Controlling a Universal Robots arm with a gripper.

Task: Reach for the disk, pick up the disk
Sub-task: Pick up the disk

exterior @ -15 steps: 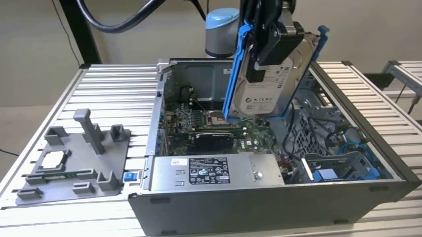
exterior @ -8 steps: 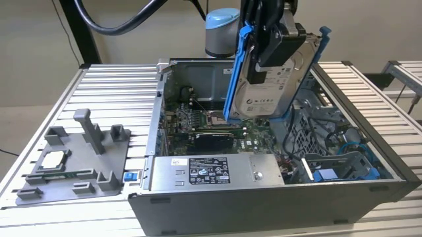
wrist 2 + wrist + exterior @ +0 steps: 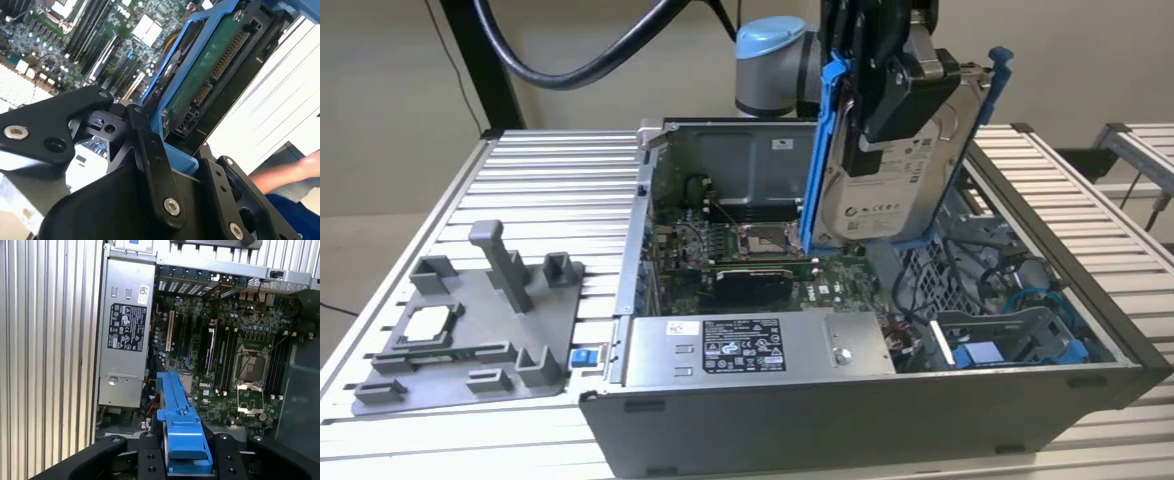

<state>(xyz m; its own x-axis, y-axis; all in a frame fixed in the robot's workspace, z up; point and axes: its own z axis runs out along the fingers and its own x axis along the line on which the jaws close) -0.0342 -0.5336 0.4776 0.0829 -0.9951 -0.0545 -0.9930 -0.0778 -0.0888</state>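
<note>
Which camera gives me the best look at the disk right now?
The exterior view: the disk hangs upright above the open computer case, label and both blue rails visible, with the pincer clamped on it. The second wrist view shows its green circuit-board underside; the first wrist view shows one blue rail edge-on.
</note>
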